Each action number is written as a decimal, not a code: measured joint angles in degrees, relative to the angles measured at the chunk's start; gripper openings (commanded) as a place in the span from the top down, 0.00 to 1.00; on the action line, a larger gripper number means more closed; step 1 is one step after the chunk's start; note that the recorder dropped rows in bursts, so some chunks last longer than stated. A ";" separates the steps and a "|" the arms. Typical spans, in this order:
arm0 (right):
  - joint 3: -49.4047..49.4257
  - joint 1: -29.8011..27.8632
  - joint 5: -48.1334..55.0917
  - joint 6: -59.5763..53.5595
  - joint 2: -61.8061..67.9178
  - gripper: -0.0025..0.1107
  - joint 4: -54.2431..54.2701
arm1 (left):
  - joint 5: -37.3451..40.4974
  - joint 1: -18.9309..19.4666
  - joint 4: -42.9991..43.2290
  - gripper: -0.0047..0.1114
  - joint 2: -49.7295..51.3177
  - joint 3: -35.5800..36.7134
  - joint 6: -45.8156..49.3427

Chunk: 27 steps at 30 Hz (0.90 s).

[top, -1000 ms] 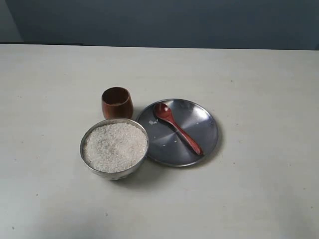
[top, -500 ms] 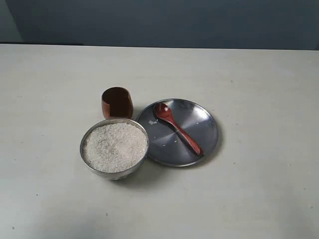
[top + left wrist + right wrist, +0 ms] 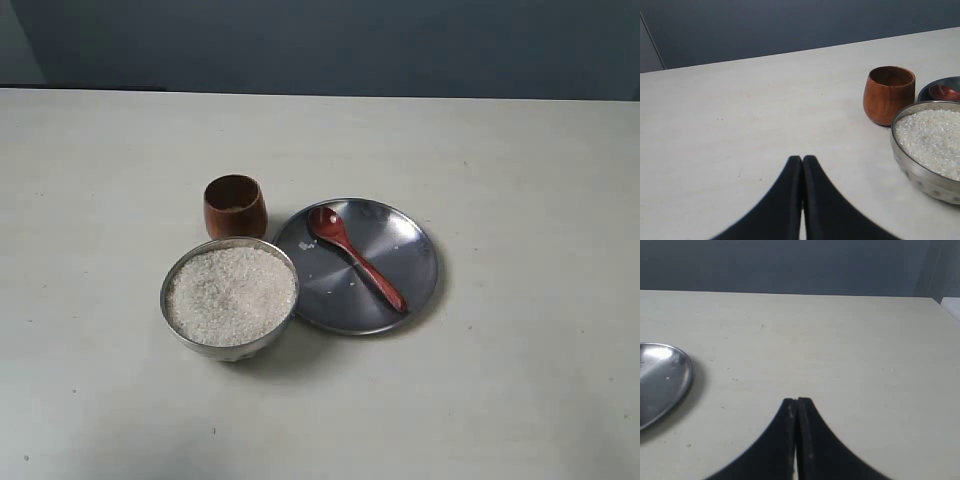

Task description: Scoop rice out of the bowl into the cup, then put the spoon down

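Nothing's budged in the last second, the table (image 3: 520, 400) looks identical. Plate (image 3: 405, 245) sits ahead of the right claw (image 3: 797, 401), off to one side and well apart. Same deal with the bowl (image 3: 168, 305) of rice (image 3: 231, 295) and the cup (image 3: 235, 212) for the left claw (image 3: 802, 160). Spoon (image 3: 355, 257) lies on the plate, far from both. Both claws are pressed together, empty, so scooping's either not started or already over, can't tell

We see grainy white rice (image 3: 231, 295), a silver bowl (image 3: 205, 347), a reddish-brown cup (image 3: 235, 210), a darker red-brown spoon (image 3: 357, 258), a gleaming grey plate (image 3: 405, 262), a cream table (image 3: 520, 170), a slate-blue wall (image 3: 320, 45).
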 measured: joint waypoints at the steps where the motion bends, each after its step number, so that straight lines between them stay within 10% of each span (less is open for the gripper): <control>1: 0.00 0.00 0.00 0.00 0.00 0.98 0.00 | 0.00 0.00 0.25 0.96 0.00 0.00 -0.79; 27: 0.00 0.00 0.00 0.00 0.00 0.98 0.00 | 0.00 0.00 1.20 0.96 0.00 0.00 -3.26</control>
